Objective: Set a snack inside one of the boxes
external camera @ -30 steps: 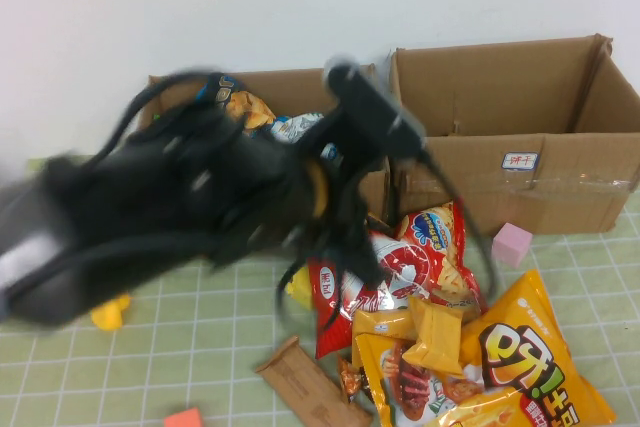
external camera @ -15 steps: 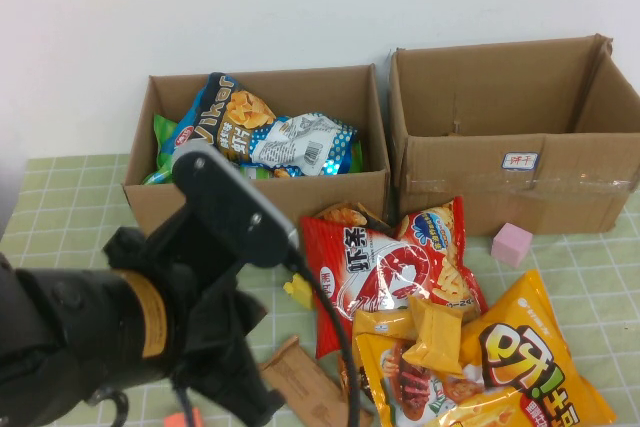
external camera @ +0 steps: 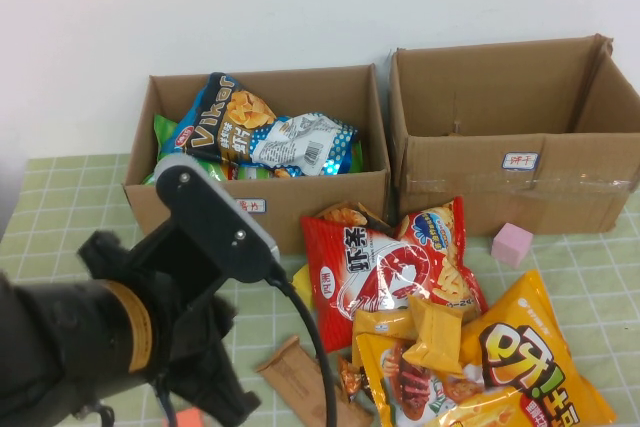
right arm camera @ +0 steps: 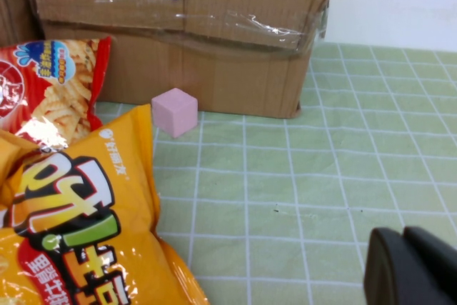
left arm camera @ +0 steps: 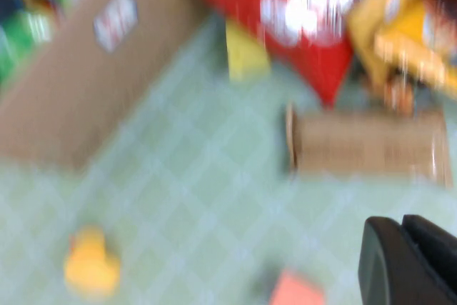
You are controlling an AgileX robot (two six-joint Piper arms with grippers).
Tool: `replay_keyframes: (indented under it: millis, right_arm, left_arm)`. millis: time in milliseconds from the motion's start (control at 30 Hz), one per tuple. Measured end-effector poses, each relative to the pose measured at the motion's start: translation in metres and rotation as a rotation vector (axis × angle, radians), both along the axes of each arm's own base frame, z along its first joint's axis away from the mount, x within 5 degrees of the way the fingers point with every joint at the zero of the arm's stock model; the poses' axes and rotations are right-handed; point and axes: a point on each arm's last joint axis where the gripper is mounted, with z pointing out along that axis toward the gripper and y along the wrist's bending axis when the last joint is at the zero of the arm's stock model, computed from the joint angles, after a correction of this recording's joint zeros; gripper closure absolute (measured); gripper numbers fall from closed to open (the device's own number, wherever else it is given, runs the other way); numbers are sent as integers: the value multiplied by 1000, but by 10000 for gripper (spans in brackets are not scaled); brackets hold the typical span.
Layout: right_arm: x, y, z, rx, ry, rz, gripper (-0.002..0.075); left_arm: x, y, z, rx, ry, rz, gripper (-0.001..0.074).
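A small dark brown and orange crinkled packet (external camera: 348,378) lies on the mat between a flat brown packet (external camera: 300,379) and the yellow-orange bags (external camera: 500,367). It shows blurred in the left wrist view (left arm camera: 397,93). The left box (external camera: 255,209) holds several bags. The right box (external camera: 520,162) looks empty inside. My left arm (external camera: 130,327) fills the near left. My left gripper (left arm camera: 400,223) is shut and empty above the mat, near the flat brown packet (left arm camera: 364,146). My right gripper (right arm camera: 402,232) is shut and empty over bare mat, right of the pile.
A big red bag (external camera: 385,272) lies in front of the boxes. A pink cube (external camera: 511,244) sits by the right box. A yellow block (left arm camera: 245,53), a yellow duck (left arm camera: 91,264) and an orange block (left arm camera: 296,292) lie on the mat near the left arm.
My left arm has pulled back from over the left box to the near left. The left box's contents are now uncovered. The snack pile has not moved.
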Motion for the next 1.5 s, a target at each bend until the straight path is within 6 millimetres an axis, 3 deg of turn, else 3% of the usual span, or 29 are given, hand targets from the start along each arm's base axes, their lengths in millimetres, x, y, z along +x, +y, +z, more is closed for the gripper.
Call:
replay_keyframes:
  millis: [133,300,333,600,833,1033,1300,1500]
  right_arm:
    - [0,0,0,0,0,0,728]
    - [0,0,0,0,0,0,728]
    - [0,0,0,0,0,0,728]
    - [0,0,0,0,0,0,728]
    - [0,0,0,0,0,0,728]
    - [0,0,0,0,0,0,728]
    - [0,0,0,0,0,0,728]
    - [0,0,0,-1,0,1,728]
  left_arm:
    - [2,1,-2,-157,-142,-60,736]
    - [-4,30,-12,-327,-279,-14,736]
    - [-12,46,-22,-364,-324,18,736]
    - [-58,104,-61,-464,-444,257,736]
    - [-96,136,-92,-539,-651,500,736]
    - [-108,143,-107,-533,-717,596,736]
    - [-112,144,-124,-468,-544,649,736]
    - [-113,144,-126,-461,-525,655,736]
